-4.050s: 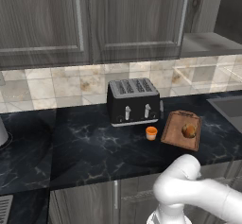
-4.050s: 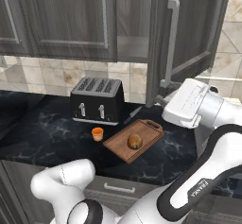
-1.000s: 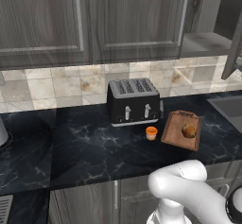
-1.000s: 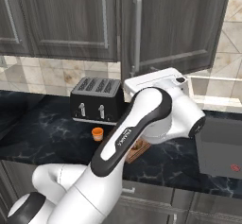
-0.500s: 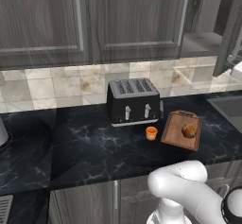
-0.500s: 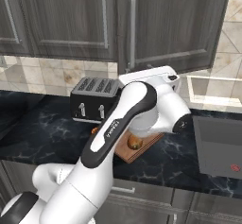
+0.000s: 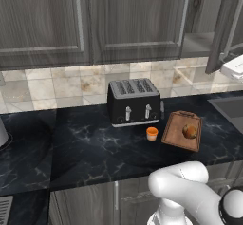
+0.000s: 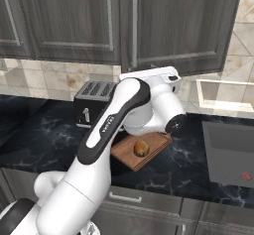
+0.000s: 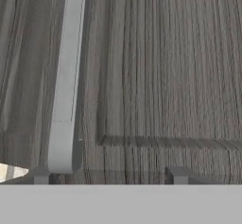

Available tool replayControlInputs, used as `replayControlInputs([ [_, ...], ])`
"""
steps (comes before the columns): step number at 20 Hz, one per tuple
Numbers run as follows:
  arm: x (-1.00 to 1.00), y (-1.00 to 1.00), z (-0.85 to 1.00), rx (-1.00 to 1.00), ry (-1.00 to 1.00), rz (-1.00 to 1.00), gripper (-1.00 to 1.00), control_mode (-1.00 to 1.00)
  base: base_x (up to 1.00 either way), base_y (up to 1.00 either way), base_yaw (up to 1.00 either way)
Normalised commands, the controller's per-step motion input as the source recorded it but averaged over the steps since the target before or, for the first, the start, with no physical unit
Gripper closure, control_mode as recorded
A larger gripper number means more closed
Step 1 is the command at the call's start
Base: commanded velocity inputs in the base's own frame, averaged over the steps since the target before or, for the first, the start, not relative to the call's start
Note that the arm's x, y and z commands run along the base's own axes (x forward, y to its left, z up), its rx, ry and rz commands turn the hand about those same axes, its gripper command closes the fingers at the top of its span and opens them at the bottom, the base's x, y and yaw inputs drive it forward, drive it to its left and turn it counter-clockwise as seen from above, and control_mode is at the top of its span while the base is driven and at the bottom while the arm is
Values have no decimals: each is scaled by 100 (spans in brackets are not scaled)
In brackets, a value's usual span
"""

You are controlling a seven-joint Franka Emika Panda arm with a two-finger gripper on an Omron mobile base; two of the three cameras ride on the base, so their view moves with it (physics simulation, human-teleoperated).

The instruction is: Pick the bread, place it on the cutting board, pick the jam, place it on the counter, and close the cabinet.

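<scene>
Nearest the base, the dark marble counter [image 7: 85,148] carries the jam [image 7: 152,133], a small orange jar standing just in front of the black toaster [image 7: 134,100], at about five o'clock from it. At three o'clock from the jam, close beside it, lies the cutting board [image 7: 180,131], and the bread [image 7: 189,131] sits on it toward its right half; from the right base camera the bread [image 8: 141,148] shows on the board [image 8: 130,155] just below the arm's bulky wrist. Farther back and higher, the cabinet [image 7: 128,20] has its right door [image 7: 227,27] still swung partly open. The gripper [image 9: 108,175] is pressed close against a door panel, its silver handle [image 9: 66,76] running toward twelve o'clock over the left fingertip [image 9: 41,176]; its fingers stand spread wide with nothing between them.
</scene>
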Motion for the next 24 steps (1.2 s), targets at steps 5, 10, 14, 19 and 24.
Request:
replayControlInputs([
  [5, 40, 4, 0, 0, 0, -5, -100, -100, 0, 0, 0],
  [10, 38, 2, 0, 0, 0, -5, -100, -100, 0, 0, 0],
  [14, 41, 1, 0, 0, 0, -6, -100, -100, 0, 0, 0],
  [19, 42, 0, 0, 0, 0, -5, -100, -100, 0, 0, 0],
  [24, 39, 0, -1, 0, 0, -3, -100, -100, 0, 0, 0],
])
